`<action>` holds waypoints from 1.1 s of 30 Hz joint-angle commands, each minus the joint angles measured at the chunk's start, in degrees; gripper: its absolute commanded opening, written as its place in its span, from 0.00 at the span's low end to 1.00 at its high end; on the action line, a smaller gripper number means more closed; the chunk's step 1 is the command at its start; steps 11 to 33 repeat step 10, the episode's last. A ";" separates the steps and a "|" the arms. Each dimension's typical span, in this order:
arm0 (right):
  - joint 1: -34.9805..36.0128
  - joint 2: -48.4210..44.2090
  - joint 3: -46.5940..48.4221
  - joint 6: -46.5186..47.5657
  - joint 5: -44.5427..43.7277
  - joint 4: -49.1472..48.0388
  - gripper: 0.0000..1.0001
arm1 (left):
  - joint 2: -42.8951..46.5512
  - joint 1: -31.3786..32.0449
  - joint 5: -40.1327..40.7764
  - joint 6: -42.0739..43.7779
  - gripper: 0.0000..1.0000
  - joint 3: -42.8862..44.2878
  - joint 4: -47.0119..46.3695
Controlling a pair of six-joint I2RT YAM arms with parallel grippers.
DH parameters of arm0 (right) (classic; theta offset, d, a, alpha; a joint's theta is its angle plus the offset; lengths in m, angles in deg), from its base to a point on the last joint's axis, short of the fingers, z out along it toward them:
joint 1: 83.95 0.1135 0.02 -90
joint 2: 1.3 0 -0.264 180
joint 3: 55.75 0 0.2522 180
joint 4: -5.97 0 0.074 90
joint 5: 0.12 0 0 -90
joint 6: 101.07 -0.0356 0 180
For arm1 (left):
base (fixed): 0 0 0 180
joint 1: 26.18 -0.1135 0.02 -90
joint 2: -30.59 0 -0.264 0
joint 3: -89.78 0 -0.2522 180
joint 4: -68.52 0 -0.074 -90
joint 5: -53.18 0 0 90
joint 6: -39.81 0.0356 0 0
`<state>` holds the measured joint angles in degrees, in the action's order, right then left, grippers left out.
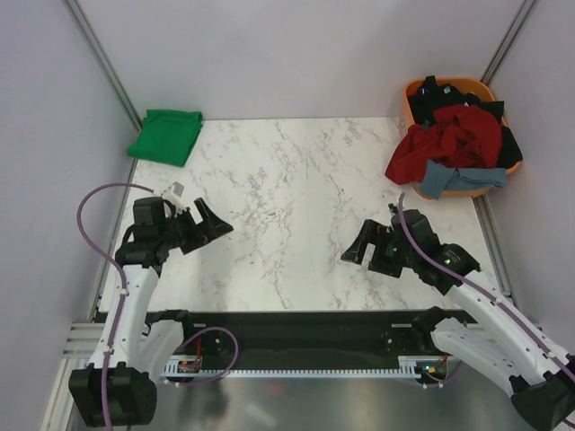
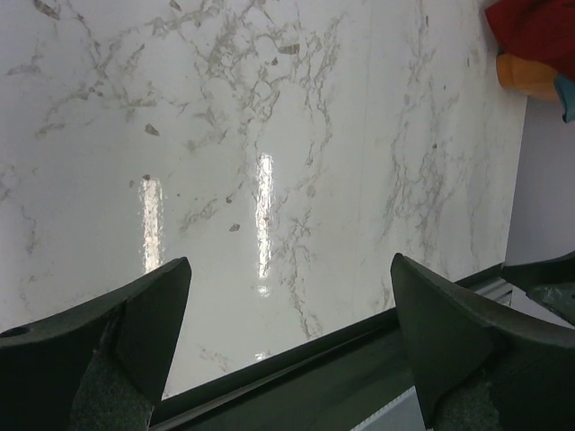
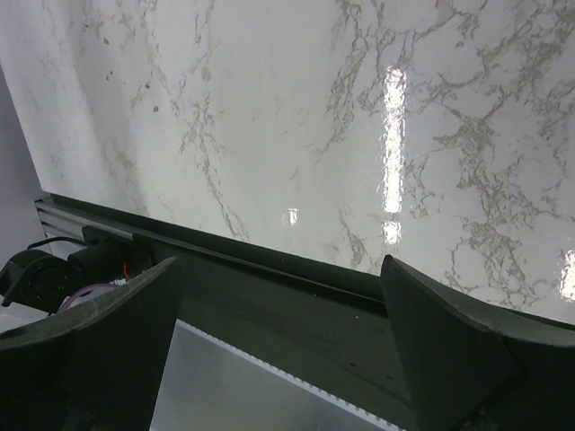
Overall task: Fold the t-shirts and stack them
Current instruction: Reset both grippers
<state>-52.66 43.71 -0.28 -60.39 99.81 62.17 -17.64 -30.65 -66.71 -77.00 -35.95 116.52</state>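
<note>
A folded bright green t-shirt (image 1: 165, 135) lies at the table's far left corner. A dark red t-shirt (image 1: 446, 143) spills over the front of the orange basket (image 1: 479, 183) at the far right, on top of a black t-shirt (image 1: 452, 96); a grey-blue t-shirt (image 1: 442, 177) hangs out below it. The red shirt's edge shows in the left wrist view (image 2: 535, 29). My left gripper (image 1: 214, 231) is open and empty above the near left of the table. My right gripper (image 1: 358, 250) is open and empty above the near right. Both are far from the shirts.
The white marble table (image 1: 296, 206) is walled by grey panels at left, back and right. A dark rail (image 1: 296, 325) runs along its near edge, seen in both wrist views. A purple cable (image 1: 90, 224) loops beside the left arm.
</note>
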 commanded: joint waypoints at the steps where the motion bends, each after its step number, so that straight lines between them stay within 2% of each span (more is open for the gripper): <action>1: 0.18 1.48 2.49 -0.08 -1.94 -2.97 0.98 | 0.06 3.23 1.06 1.94 1.00 0.36 1.09; 7: 0.18 5.96 5.21 3.60 -3.34 -3.59 0.98 | -0.64 12.97 3.69 1.32 1.00 0.97 2.23; 10: 0.18 8.85 8.45 5.98 -5.35 -4.38 0.98 | 0.15 15.53 5.45 1.06 1.00 1.24 2.76; 33: 0.18 8.85 8.45 5.98 -5.35 -4.38 0.98 | 0.15 15.53 5.45 1.06 1.00 1.24 2.76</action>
